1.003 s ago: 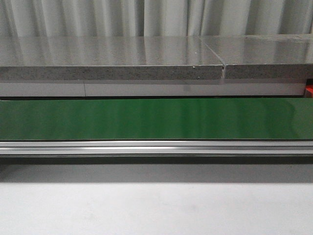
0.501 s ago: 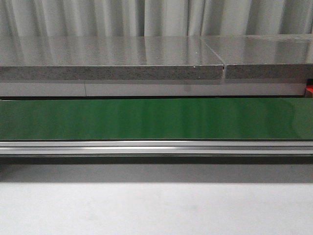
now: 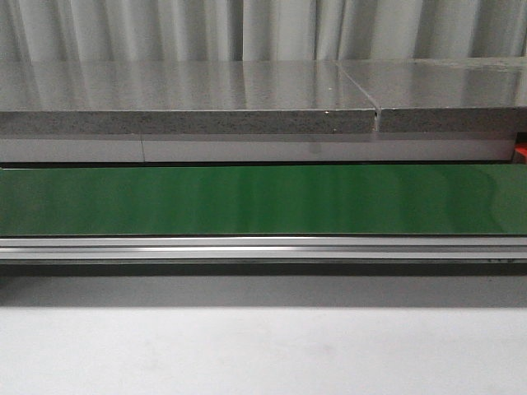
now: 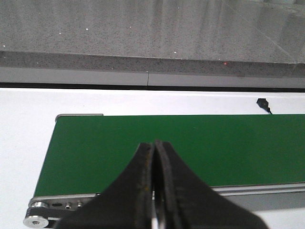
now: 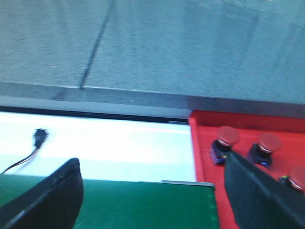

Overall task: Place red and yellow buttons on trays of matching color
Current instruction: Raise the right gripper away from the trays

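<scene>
Left gripper (image 4: 155,157) pinched tight, holds nothing, over green belt (image 4: 190,143). Right gripper (image 5: 152,191) wide apart near red tray (image 5: 205,143) with red buttons (image 5: 228,138).

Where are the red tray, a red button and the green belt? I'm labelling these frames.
red tray (image 5: 202,143), right wrist view, its left wall.
red button (image 5: 228,135), right wrist view, its cap.
green belt (image 3: 263,199), front view, mid-surface.

Three red buttons (image 5: 228,143) upright in red tray (image 5: 205,143)
</scene>
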Controlling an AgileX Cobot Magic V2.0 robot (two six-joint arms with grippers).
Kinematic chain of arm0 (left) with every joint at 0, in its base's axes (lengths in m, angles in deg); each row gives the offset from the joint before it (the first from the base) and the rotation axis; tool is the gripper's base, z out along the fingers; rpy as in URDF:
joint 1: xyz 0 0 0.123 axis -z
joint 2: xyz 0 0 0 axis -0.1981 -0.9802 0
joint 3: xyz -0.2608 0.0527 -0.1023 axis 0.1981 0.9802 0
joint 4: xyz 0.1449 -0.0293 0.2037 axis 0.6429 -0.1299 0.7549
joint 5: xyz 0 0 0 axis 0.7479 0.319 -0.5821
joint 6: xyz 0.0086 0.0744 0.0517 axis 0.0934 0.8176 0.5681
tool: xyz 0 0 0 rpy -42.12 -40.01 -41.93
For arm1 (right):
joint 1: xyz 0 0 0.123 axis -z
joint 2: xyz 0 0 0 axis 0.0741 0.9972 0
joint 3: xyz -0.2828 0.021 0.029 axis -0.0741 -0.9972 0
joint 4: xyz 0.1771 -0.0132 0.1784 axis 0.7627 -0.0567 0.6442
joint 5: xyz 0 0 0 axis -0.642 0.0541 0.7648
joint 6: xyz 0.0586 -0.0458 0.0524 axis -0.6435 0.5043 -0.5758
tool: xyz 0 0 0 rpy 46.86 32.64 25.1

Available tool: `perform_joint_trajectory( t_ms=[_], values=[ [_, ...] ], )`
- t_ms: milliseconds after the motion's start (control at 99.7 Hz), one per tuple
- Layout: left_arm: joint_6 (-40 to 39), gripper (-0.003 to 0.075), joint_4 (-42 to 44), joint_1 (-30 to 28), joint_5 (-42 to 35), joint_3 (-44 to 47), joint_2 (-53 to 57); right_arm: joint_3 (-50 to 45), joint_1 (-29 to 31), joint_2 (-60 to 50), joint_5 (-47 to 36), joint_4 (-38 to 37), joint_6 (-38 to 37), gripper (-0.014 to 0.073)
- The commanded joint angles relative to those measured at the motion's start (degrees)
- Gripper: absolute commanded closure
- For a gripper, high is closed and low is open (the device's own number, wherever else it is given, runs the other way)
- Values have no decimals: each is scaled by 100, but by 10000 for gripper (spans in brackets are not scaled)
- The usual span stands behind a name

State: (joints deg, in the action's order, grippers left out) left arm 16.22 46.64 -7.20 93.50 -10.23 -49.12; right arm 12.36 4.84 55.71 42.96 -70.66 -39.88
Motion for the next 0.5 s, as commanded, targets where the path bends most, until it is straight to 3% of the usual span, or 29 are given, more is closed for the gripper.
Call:
perform_joint_trajectory(
  t_ms=[0,120,221,361,491],
  values=[
    [-10,739,-106,40,-412,-166,-48,-41,-161,-436,-269,40,101,-8],
    [-10,739,-106,40,-412,-166,-48,-500,-215,-1045,-249,40,101,0],
    [-10,739,-106,40,-412,-166,-48,-978,-215,-1637,-157,18,127,58],
    [-10,739,-106,40,-412,-166,-48,-1521,-215,-2444,133,18,131,225],
    [-10,739,-106,40,-412,-166,-48,-1824,-215,-2974,294,18,131,447]
  ],
)
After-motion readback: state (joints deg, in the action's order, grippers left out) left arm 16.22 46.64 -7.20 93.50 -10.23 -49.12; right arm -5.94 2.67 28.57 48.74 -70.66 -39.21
